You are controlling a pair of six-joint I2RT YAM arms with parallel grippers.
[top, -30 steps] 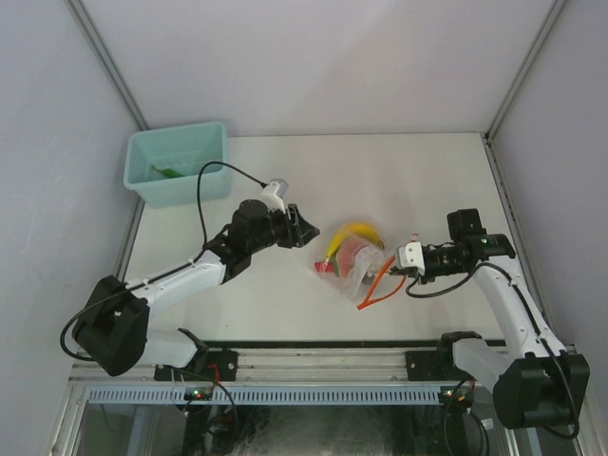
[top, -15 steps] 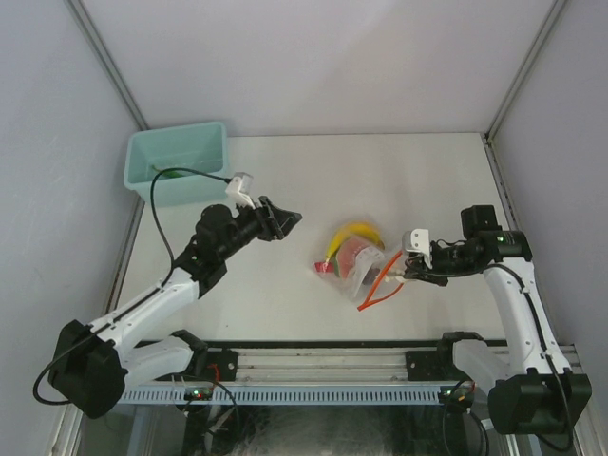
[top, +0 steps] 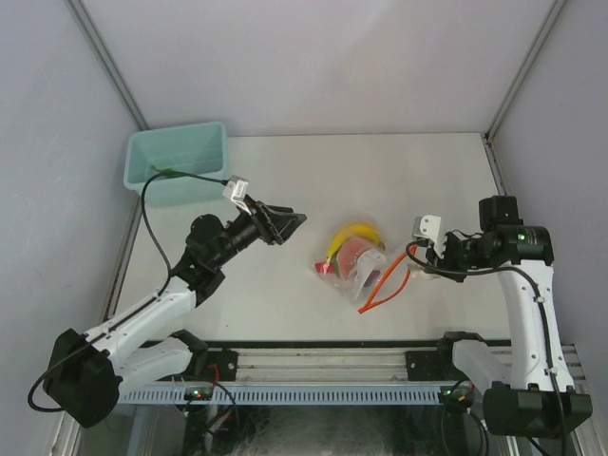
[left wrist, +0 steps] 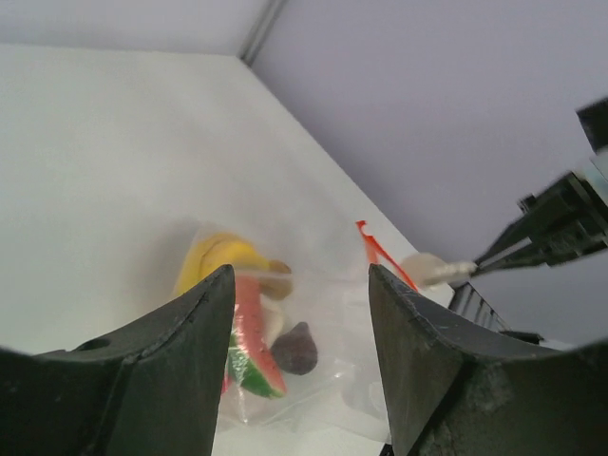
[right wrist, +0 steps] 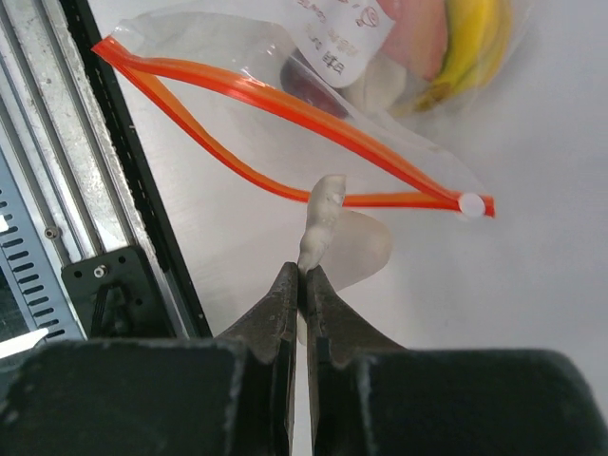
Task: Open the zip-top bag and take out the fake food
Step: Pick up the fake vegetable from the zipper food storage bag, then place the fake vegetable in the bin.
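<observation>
You see the zip-top bag point(top: 353, 271) lying flat a little right of the worktop's middle, nearer the near edge than the far one. It is clear, crinkled plastic with a white printed label point(right wrist: 332, 38). Its red-orange zip strip point(right wrist: 285, 104) faces the right edge, and its two halves are parted. The other fake food point(left wrist: 249, 323) is inside: a yellow banana point(top: 351, 232) toward the far edge, a red slice with green rind point(left wrist: 252, 342), and a dark piece point(left wrist: 296, 347). The right gripper point(right wrist: 304, 271) pinches a pale piece of fake food just outside the mouth.

Left arm stretched forward, left gripper point(top: 290, 220) spread wide, apparently raised, right gripper point(right wrist: 304, 277) closed tight
</observation>
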